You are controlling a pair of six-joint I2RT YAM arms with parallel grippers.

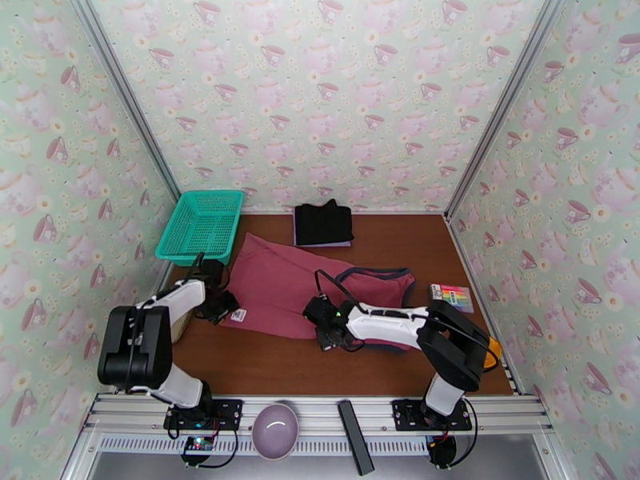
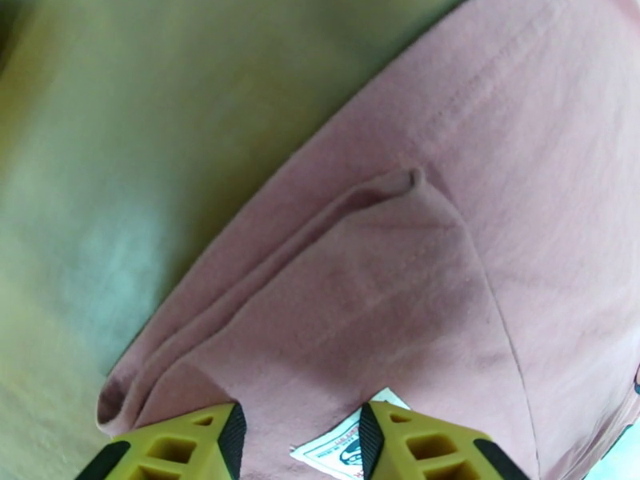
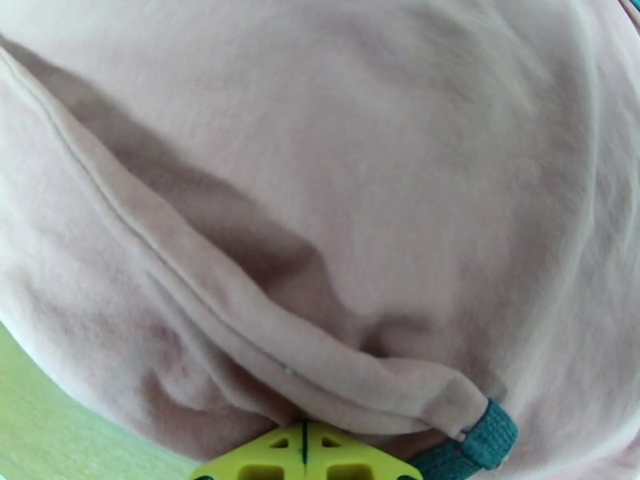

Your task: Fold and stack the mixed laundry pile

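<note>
I see the dusty-red top (image 1: 280,286) spread out and creased at the centre of the tabletop (image 1: 400,250), with its navy trim (image 1: 384,274) at 3 o'clock. The black garment (image 1: 323,224) lies folded at 12 o'clock. My right pincer (image 3: 304,442) pinches the top's hem. My left pincer (image 2: 302,430) stands half-wide over the white label (image 2: 340,446).

Teal basket (image 1: 202,224) sits at table's (image 1: 384,242) far-left corner

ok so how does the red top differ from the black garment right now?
Pose: the red top lies spread open mid-table; the black garment is folded into a compact square at the far edge. Size: the red top covers far more table than the black garment. Look: the red top has navy trim; the black garment is plain. Both are soft cloth, lying flat.
</note>
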